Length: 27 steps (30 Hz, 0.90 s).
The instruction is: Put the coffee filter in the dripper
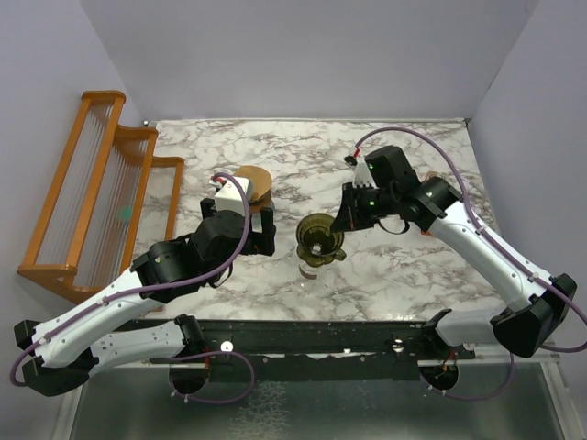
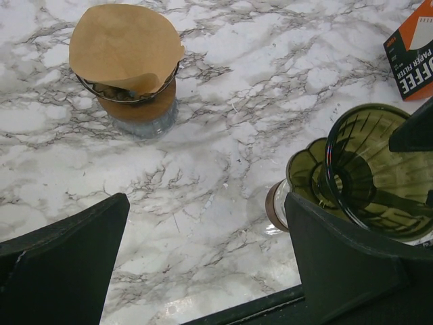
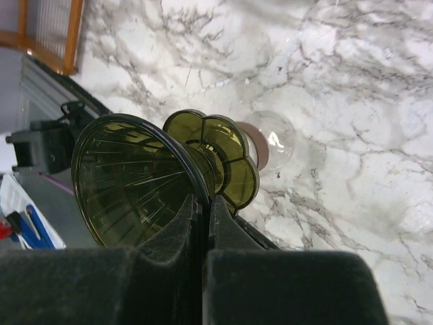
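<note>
As right gripper (image 3: 202,204) grips dripper (image 3: 128,179), "FILTER" box (image 2: 413,53)

We see a bench (image 1: 275,147) with a white marble top veined in grey. Plain pale lilac walls (image 1: 303,55) box it in at the back and on both sides. An orange wooden rack (image 1: 96,197) strung with thin rods stands beside its left edge. A black rail (image 1: 321,335) runs along the near edge. The light is soft and even.

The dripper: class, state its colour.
The dripper is translucent olive green, clearest in the right wrist view.
</note>
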### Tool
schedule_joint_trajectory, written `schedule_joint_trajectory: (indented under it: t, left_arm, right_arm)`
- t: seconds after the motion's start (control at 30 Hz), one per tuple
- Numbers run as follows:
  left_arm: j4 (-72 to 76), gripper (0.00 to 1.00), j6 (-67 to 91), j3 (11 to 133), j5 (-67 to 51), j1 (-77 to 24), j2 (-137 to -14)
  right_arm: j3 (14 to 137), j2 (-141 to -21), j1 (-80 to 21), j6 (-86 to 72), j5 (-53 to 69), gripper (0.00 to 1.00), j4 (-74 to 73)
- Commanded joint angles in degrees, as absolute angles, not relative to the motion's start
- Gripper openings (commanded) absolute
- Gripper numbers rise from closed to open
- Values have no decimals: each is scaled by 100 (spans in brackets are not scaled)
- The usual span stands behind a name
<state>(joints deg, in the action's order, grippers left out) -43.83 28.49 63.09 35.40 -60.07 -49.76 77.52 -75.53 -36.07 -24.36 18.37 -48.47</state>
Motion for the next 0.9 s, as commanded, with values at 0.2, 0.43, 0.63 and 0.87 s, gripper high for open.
schedule_joint_trajectory:
  t: [0.2,0.43,0.63,0.87]
  left_arm:
    - [-4403,99,2794,6337,3683,-5985,-4873]
    - [-4419,99,2821,6319,3685,-5985,-4810]
    - [-4455,99,2843,6302,3699,-5985,-4770]
    - [-4480,99,2850,6293,3715,-5985,-4752]
  right_arm:
    - [7875,-7679,-4135,-2364,1777,0,-5169]
    - [7764,-7697,-4165,-2488,1695,1,-4992]
    - [7704,-7804,-4197,-2505,1544,0,-4914]
    - [7556,-7860,-4222,-2509,1519,0,-4823]
